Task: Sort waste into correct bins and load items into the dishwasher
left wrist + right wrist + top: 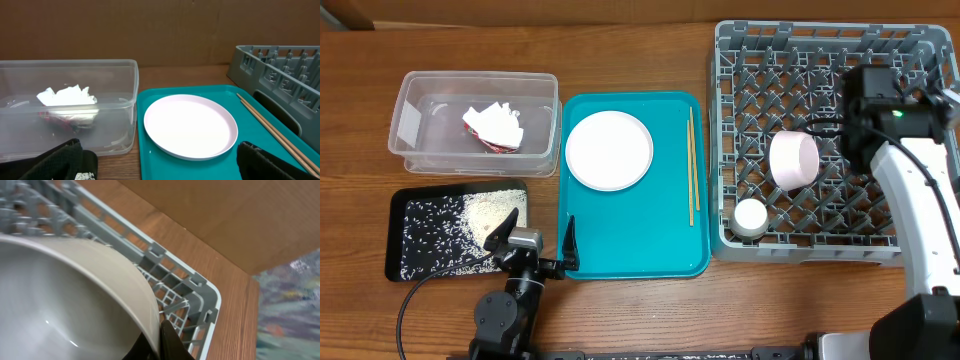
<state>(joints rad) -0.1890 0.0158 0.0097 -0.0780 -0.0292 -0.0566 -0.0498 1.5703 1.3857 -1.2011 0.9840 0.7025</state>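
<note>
waste lay sorted in the overhead view: napkin [505,120] and snack wrapper [485,140] in the clear tub [410,85], rice grains [485,215] on the black tray [405,250]. plate [609,150] and chopsticks [691,165] sat on the teal tray [620,250]. a pale bowl [793,160] on its side and a white cup [751,217] stood in the dish rack [740,60], beside the right arm [920,190]. the left gripper [535,243] hung near both trays. the left wrist camera showed its fingers [60,160] spread wide, grasping nothing, facing tub and plate. the right wrist camera showed the right gripper [159,342] clenched on another bowl's rim above the rack.
</note>
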